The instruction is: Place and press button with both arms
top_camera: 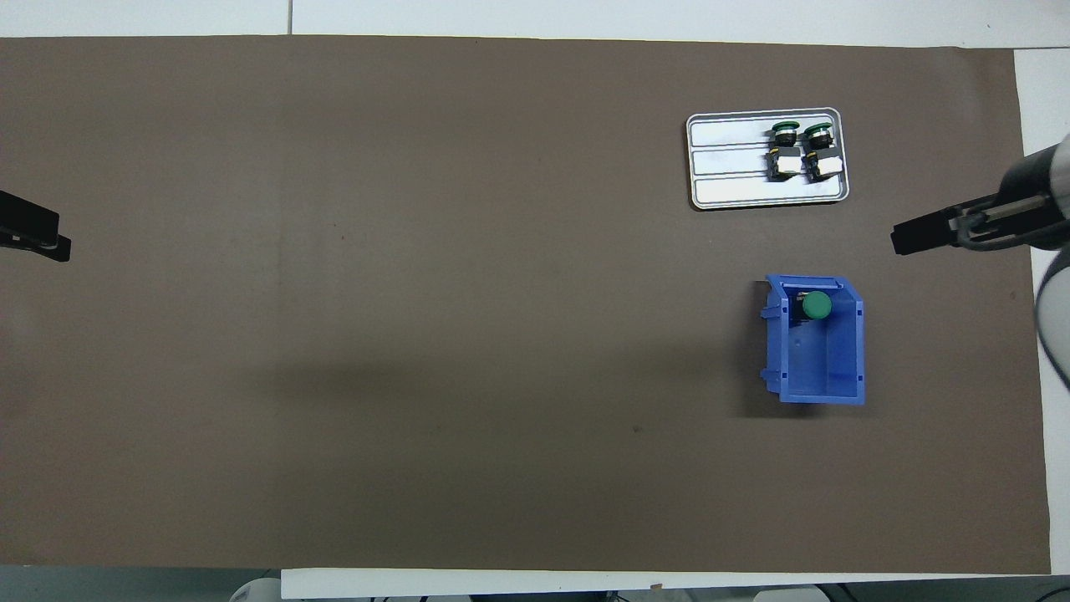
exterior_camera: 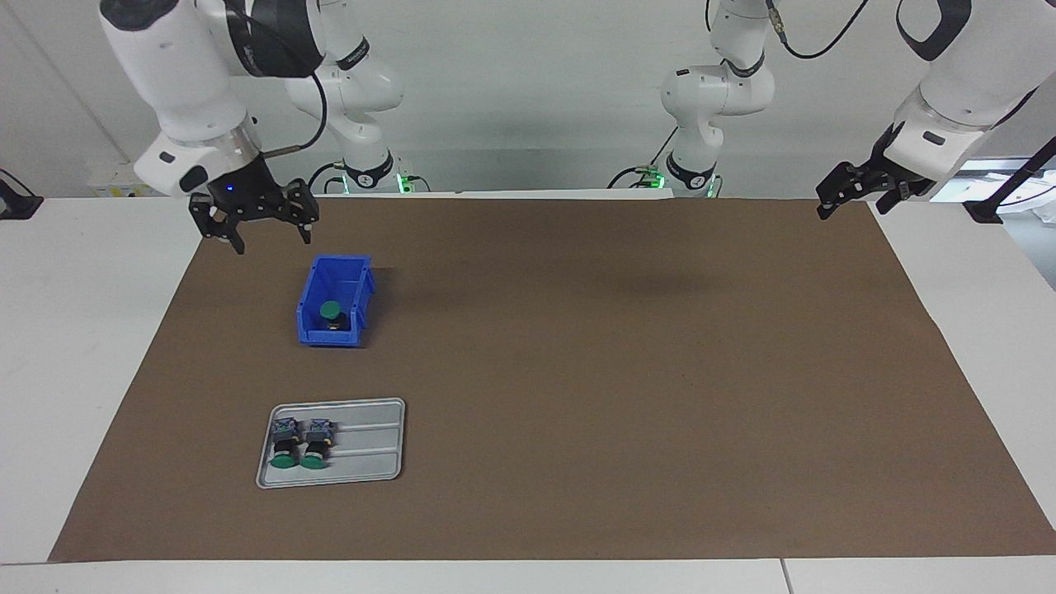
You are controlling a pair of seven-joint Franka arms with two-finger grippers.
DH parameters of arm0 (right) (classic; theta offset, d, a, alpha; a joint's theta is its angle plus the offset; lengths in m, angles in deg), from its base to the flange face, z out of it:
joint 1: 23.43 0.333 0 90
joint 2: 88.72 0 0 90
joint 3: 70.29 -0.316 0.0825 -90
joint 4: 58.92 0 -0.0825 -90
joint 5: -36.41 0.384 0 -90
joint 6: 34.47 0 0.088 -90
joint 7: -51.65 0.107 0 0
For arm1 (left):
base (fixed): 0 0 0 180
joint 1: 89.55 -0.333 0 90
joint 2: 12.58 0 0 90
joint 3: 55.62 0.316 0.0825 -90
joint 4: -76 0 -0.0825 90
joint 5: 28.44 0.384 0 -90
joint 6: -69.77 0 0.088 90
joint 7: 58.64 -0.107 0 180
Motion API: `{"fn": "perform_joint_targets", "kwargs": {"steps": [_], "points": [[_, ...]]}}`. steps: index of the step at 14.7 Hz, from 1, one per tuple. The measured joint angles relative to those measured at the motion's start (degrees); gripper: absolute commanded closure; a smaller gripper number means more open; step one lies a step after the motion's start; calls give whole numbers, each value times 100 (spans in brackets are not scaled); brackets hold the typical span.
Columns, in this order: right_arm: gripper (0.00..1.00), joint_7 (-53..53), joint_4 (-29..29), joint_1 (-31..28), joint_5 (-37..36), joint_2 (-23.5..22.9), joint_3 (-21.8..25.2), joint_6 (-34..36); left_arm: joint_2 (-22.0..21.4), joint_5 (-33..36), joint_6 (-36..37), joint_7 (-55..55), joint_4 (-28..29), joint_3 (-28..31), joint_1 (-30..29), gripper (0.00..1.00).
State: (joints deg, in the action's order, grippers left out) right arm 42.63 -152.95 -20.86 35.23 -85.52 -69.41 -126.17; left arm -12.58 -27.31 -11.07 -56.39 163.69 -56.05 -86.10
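Observation:
A green-capped button [exterior_camera: 331,310] [top_camera: 817,306] stands cap up inside the blue bin [exterior_camera: 357,290] [top_camera: 823,376], at the bin's end farther from the robots. My right gripper [exterior_camera: 272,239] [top_camera: 907,237] hangs open and empty, raised over the mat's edge at the right arm's end, clear of the bin. My left gripper [exterior_camera: 850,202] [top_camera: 38,238] waits open and empty above the mat's corner at the left arm's end.
A grey metal tray [exterior_camera: 371,445] [top_camera: 727,176] lies farther from the robots than the bin. Two more green-capped buttons [exterior_camera: 286,445] [top_camera: 784,150] lie side by side in it. A brown mat [exterior_camera: 619,396] covers the white table.

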Motion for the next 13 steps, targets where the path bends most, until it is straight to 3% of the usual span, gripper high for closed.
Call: {"fn": "perform_joint_targets", "kwargs": {"steps": [3,13], "points": [[1,34,530,-12,-1,-191,21,484,-124,0,-292,0,339,0,0,0],[1,131,572,-149,-5,-415,60,512,-148,0,-316,0,447,0,0,0]]}}
